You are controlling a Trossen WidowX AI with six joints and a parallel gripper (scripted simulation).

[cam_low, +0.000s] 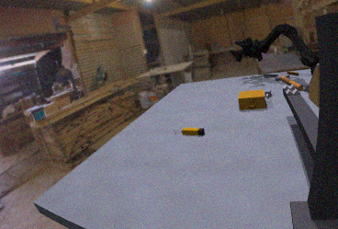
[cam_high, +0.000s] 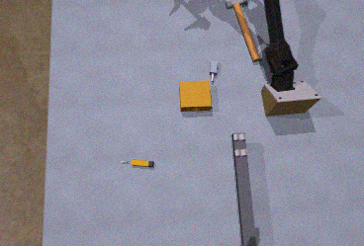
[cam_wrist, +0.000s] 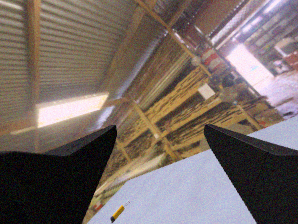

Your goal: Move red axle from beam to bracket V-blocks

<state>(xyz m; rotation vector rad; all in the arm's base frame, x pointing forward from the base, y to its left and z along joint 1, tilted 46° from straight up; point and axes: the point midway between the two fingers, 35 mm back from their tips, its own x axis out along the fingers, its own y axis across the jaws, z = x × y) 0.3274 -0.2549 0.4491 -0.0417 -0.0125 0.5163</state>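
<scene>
Step in hand: extraction of the axle, judged not yet begun. The gripper [cam_low: 235, 50] [cam_wrist: 160, 129] is raised over the far end of the table [cam_high: 119, 122] [cam_low: 152, 159] [cam_wrist: 165, 192], upper right in the exterior view. Its jaws are released, parted widely, with nothing between them.

I take the yellow block [cam_high: 195, 95] [cam_low: 253, 100], centre of the top view, to be the beam; a small dark mark shows on its near face. I cannot locate the red axle in any view; it may be seated inside. The V-blocks [cam_high: 239, 136] [cam_low: 291, 90] sit at the upper end of the grey bracket [cam_high: 243, 186] [cam_low: 300, 115], lower right in the top view.

Next move: lower the arm [cam_high: 276, 20] [cam_low: 287, 28], align with the axle's exposed end, grip, and withdraw along its axis without dragging the beam.

Limits: the top view cuts off the gripper; a dark post hides the exterior view's right side; the wrist view shows neither block nor bracket.
</scene>
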